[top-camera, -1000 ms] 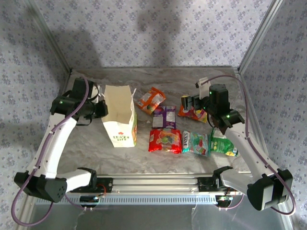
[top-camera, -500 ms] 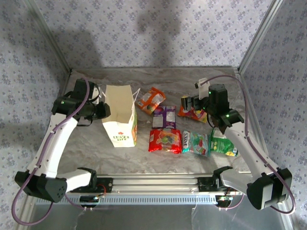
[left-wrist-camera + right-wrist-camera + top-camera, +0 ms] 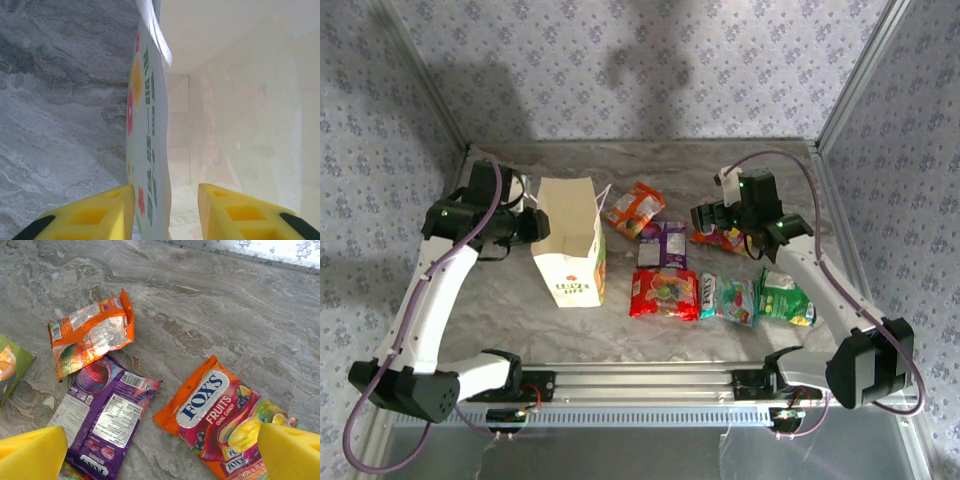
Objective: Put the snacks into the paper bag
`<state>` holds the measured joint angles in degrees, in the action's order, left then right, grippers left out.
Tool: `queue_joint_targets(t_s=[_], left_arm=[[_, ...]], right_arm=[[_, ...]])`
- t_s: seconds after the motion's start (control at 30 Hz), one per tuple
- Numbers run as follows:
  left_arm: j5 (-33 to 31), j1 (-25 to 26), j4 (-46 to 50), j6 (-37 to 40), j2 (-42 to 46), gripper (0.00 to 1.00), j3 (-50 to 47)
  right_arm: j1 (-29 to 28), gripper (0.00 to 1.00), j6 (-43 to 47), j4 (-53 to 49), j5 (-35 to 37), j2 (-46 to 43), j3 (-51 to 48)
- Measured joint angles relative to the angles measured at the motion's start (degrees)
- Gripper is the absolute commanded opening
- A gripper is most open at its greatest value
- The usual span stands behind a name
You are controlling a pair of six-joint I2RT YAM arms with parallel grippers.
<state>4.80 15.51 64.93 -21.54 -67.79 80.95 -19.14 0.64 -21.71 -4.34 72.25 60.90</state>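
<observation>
left fingers (image 3: 90, 216) parted, right fingers (image 3: 31, 455) wide apart

Lab booth: aluminium frame (image 3: 650, 382), patterned walls (image 3: 650, 70)

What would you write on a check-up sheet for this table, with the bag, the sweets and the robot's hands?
Surface: grey marbled table, flat.
Job's things: white paper bag upright, mouth open. Six snacks lie flat outside it, to its right: orange packet, purple packet, red packet, orange-yellow packet, teal packet, green packet.
Clutter: nothing seen.
Grippers: left gripper open, one finger on each side of the bag's wall. Right gripper open, hovering over the purple and orange-yellow packets, holding nothing.
Cables: left purple cable and right purple cable loop clear of the packets.
Surroundings: flower-patterned walls, metal frame posts.
</observation>
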Motion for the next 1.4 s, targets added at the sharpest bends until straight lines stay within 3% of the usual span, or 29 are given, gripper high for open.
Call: queue_joint_targets(t_s=[0.37, 0.7, 0.9, 1.17, 1.4], left_arm=[[-0.94, 0.00, -0.02, 0.02, 0.00, 0.40, 0.00], [-1.29, 0.00, 0.02, 0.66, -0.04, 0.46, 0.13], [-1.29, 0.00, 0.04, 0.90, -0.20, 0.46, 0.81], [-1.22, 0.00, 0.31, 0.98, -0.22, 0.46, 0.85], [-0.72, 0.00, 0.44, 1.36, -0.22, 0.46, 0.85]], right_arm=[[-1.64, 1.00, -0.02, -1.57, 0.72, 1.51, 1.38], [-3.67, 1.00, -1.77, -11.54, 0.46, 1.03, 3.54], [-9.16, 1.00, -1.77, -17.59, -1.62, -2.56, 3.63], [-20.74, 1.00, -2.82, -24.06, -2.38, -4.52, 3.52], [-29.66, 1.00, -2.80, -24.06, 3.52, -7.82, -0.87]])
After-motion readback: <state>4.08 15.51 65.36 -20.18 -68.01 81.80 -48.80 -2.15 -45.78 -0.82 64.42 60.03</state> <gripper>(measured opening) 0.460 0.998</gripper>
